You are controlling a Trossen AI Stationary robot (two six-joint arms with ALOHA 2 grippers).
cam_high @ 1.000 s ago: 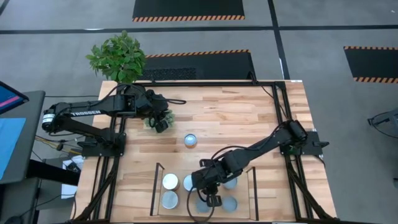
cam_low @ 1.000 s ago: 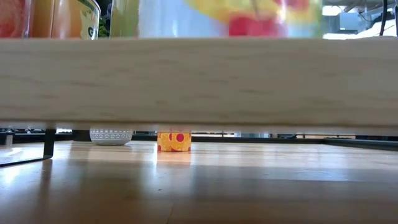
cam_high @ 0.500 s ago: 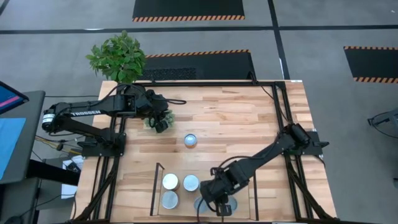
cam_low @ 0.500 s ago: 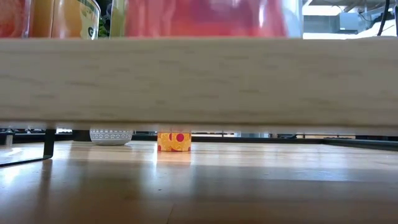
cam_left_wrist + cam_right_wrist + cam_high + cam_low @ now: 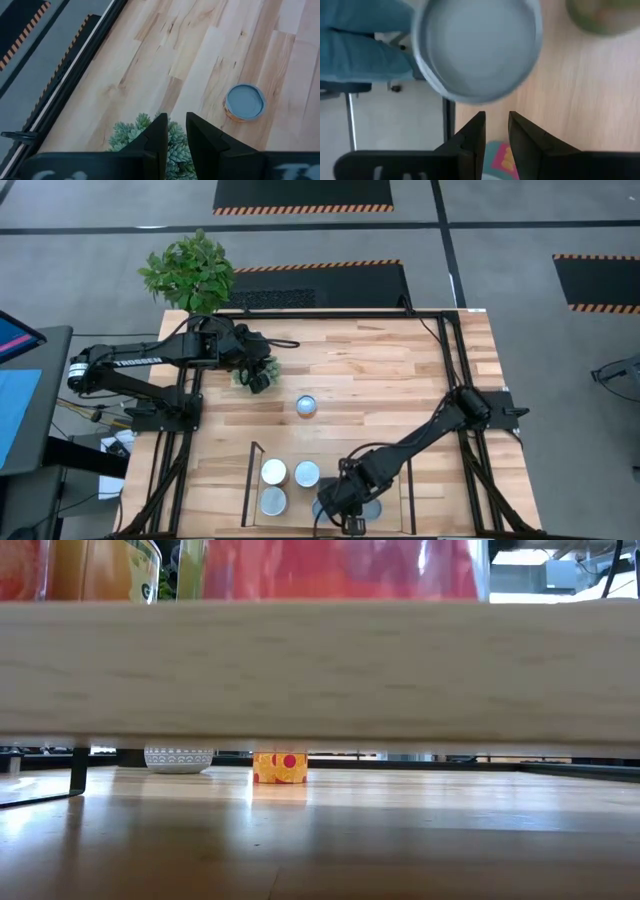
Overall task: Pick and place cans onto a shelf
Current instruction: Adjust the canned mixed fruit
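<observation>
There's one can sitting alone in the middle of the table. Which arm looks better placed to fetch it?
Probably the left. Its gripper waits beside the small plant, close to the lone can. The right gripper is down over the shelf, farther from it.

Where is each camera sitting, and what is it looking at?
High view: above the table, looking straight down; shows both arms, the shelf and a lone can.
Low view: at table-top height, looking level under the shelf board; no arm shows.
Left wrist view: on the left arm, looking past its nearly closed fingers at a small plant and the tabletop.
Right wrist view: on the right arm, looking past its fingers at a can top.
Shared: the lone can also appears in the low and left wrist views.
</observation>
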